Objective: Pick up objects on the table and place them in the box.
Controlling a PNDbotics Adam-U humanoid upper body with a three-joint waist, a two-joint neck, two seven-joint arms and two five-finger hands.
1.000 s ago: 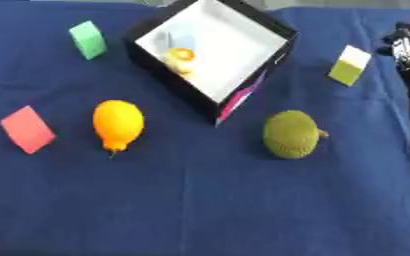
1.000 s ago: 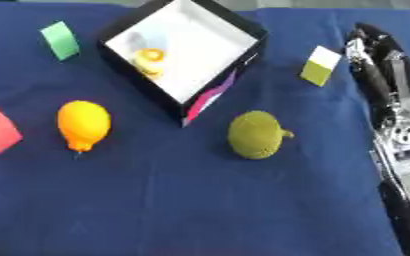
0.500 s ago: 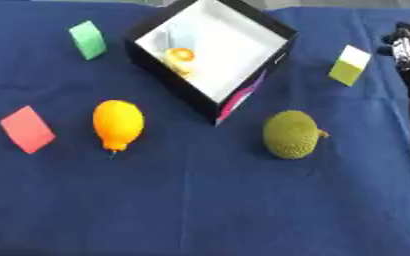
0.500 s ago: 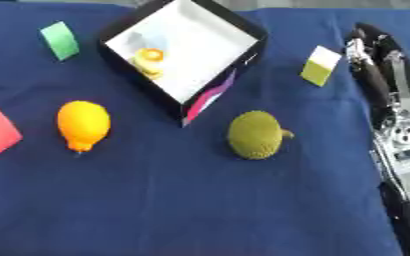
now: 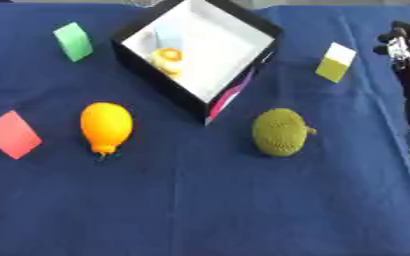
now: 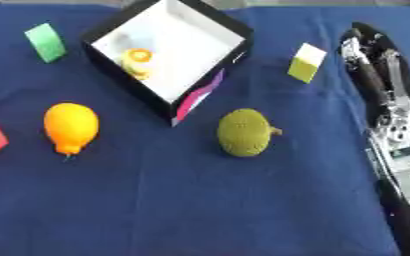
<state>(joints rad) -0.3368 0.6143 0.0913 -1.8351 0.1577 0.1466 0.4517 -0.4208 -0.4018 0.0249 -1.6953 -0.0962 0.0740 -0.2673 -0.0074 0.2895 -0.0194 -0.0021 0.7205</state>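
While the right robot hand (image 6: 372, 60) lies along the right edge of the blue tabletop (image 5: 200, 210), fingers straight and holding nothing, the yellow-green block (image 6: 306, 62) sits just left of it. Farther left stand the box (image 5: 200, 50), green fruit (image 5: 280, 132) and orange fruit (image 5: 105, 126).

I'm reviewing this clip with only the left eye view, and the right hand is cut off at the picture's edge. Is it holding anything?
Observer: No. The right eye view shows the whole right hand, with its fingers straight and nothing in them.
Operator: Is it touching the yellow and white block?
Observer: No, blue cloth shows between the hand and the yellow and white block.
Operator: Where does the arm run?
Observer: Its silver wrist section lies level with the round green knitted fruit, on the fruit's right.
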